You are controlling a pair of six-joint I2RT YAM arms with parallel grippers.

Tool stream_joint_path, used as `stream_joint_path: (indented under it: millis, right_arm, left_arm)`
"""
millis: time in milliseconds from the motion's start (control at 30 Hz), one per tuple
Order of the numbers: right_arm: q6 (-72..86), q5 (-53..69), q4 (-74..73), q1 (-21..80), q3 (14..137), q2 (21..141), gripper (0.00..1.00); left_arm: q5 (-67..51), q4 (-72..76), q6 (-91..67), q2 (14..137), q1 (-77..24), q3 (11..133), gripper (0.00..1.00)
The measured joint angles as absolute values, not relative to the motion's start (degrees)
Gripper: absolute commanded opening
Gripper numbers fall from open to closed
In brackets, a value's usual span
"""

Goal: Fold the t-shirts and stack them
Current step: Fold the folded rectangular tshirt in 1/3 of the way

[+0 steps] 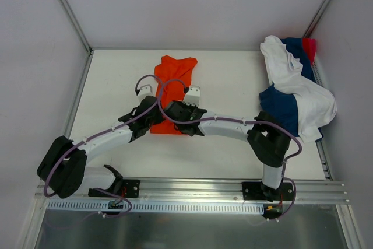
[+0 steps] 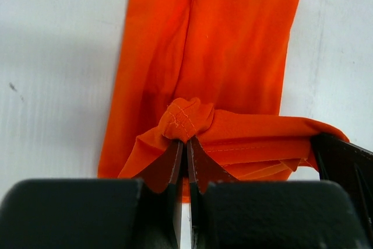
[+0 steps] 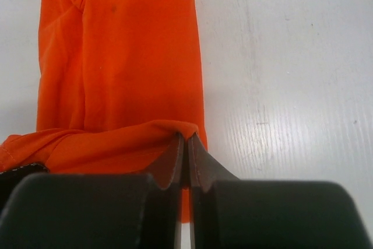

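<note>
The bright orange t-shirt [image 1: 176, 73] lies as a long narrow strip in the middle of the white table [image 1: 233, 80]. Its near end is lifted and bunched between both grippers. My left gripper [image 1: 154, 119] is shut on the near left corner; in the left wrist view a stitched fold of the orange t-shirt [image 2: 221, 39] is pinched at my left gripper [image 2: 186, 139]. My right gripper [image 1: 176, 114] is shut on the near right corner; in the right wrist view the orange t-shirt [image 3: 116, 56] has its hem folded over my right gripper [image 3: 185, 138]. The two grippers stand close together.
A loose pile at the table's back right holds a white t-shirt [image 1: 294, 77], a navy blue t-shirt [image 1: 282, 108] and a red-pink t-shirt [image 1: 309, 46]. White walls with metal posts [image 1: 67, 10] enclose the table. A metal rail [image 1: 192, 188] runs along the near edge.
</note>
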State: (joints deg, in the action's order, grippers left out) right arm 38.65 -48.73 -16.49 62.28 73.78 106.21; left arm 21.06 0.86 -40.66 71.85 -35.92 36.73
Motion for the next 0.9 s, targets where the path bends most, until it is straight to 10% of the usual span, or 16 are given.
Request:
stream_joint_path:
  millis: [300,400,500,600,667,733,900]
  right_arm:
    - [34.0,-44.6,-11.7,58.0,74.9,111.9,0.09]
    - [32.7,-44.1,-10.5,56.9,76.3,114.5,0.64]
    - [30.7,-44.1,-9.7,55.3,78.1,117.1,0.96]
    - [28.8,-44.2,-9.3,53.9,79.6,118.7,0.99]
    - [27.8,-44.3,-9.2,53.3,80.4,119.2,1.0]
    - [26.8,-44.4,-9.1,52.9,81.2,119.4,0.99]
    - [24.0,-46.2,-8.6,52.4,81.5,119.4,1.0]
  left_arm:
    - [18.8,7.0,-40.0,81.5,-33.6,38.7,0.0]
    - [18.8,8.3,-39.9,83.7,-32.9,39.4,0.0]
    - [19.7,8.7,-39.9,86.5,-32.1,41.0,0.0]
    - [20.3,9.2,-39.9,88.9,-31.6,42.3,0.0]
    - [20.5,9.3,-39.9,90.0,-31.4,42.8,0.19]
    - [21.1,9.6,-39.3,90.5,-31.4,43.2,0.94]
    - [23.2,10.2,-38.6,91.7,-31.3,45.0,0.99]
